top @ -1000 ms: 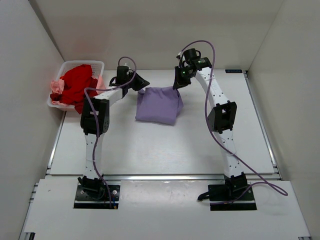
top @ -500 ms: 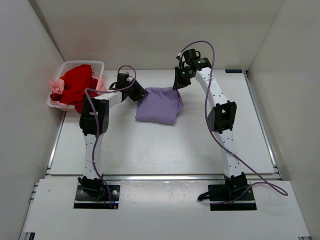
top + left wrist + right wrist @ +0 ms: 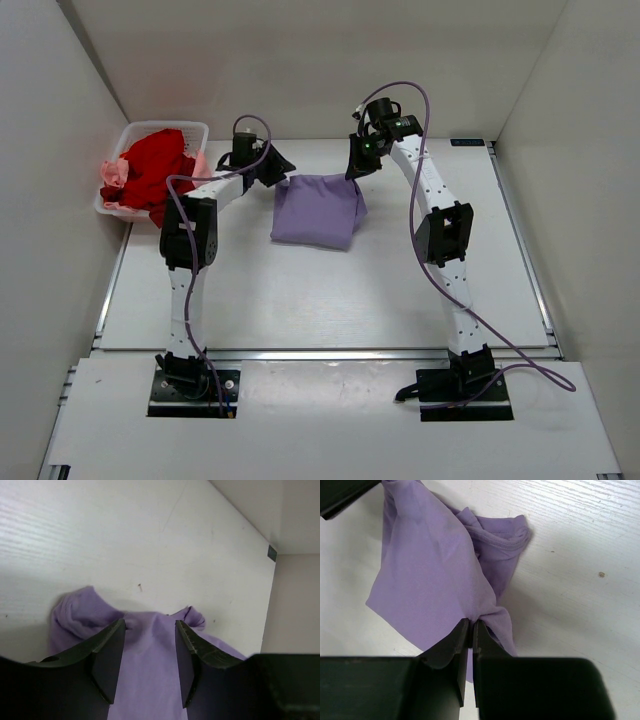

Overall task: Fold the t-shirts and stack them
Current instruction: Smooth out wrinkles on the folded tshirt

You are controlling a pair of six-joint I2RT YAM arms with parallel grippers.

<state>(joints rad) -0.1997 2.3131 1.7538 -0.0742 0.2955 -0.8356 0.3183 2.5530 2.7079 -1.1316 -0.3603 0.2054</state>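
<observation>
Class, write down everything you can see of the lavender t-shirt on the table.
The lavender t-shirt is soft, thin, plain cloth, folded into a rough wrinkled rectangle, lying on the white table beyond its centre. One far corner is pinched in the right gripper, jaws shut; the left gripper hangs with jaws open over the other far corner, contact unclear.

Robot lab: white-walled cell (image 3: pixel 300 60), bench (image 3: pixel 300 300)

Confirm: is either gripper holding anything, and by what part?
Right gripper pinches the lavender t-shirt by a bunched fold at its edge. Left gripper is open, holding nothing.
</observation>
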